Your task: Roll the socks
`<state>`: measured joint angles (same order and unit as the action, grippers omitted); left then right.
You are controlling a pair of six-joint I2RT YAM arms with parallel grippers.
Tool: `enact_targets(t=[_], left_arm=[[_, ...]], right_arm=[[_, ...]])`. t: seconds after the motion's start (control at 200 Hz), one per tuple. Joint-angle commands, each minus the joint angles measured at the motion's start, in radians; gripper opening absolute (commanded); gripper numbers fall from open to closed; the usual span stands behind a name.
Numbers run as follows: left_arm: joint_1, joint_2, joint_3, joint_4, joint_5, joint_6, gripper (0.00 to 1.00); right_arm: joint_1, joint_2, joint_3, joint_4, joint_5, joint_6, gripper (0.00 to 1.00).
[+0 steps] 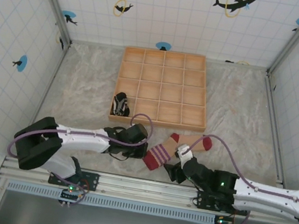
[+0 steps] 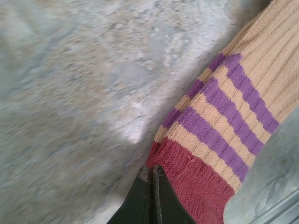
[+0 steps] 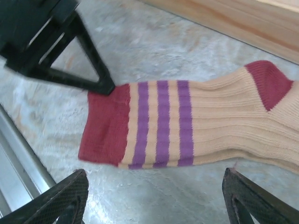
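While tan sock lies flat on table, long axis cuff-to-toe from left arm toward tray: left gripper nearer, pinched shut on red cuff corner. Right gripper wide open, empty, beside cuff stripes. Striped sock well apart, by tray's left edge.

The tan sock runs past the right edge of the right wrist view, so we cannot see its toe. The right gripper has its 2 fingers cut by the bottom edge. In the left wrist view the table surface is blurred. From above, the dark sock shows a striped pattern.
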<state>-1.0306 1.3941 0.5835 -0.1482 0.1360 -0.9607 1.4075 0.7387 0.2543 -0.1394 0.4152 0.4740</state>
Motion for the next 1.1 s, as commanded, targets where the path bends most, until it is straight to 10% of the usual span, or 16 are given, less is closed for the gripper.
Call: enact_targets(t=[0.0,0.095,0.21,1.096], left_arm=[[0.006,-0.037,-0.017,-0.083,-0.053,-0.056,0.22],[0.006,-0.079,-0.028,-0.090,-0.069,-0.073,0.75],[0.006,-0.118,-0.008,-0.129,-0.091,-0.081,0.96],[0.007,-0.194,0.038,-0.322,-0.180,-0.175,0.97]], right_arm=[[0.104,0.054,-0.028,0.132,0.137,-0.114,0.76],[0.171,0.121,-0.026,0.184,0.196,-0.183,0.72],[0.232,0.198,-0.020,0.270,0.248,-0.278,0.68],[0.178,0.660,0.121,0.534,0.114,-0.456,0.55]])
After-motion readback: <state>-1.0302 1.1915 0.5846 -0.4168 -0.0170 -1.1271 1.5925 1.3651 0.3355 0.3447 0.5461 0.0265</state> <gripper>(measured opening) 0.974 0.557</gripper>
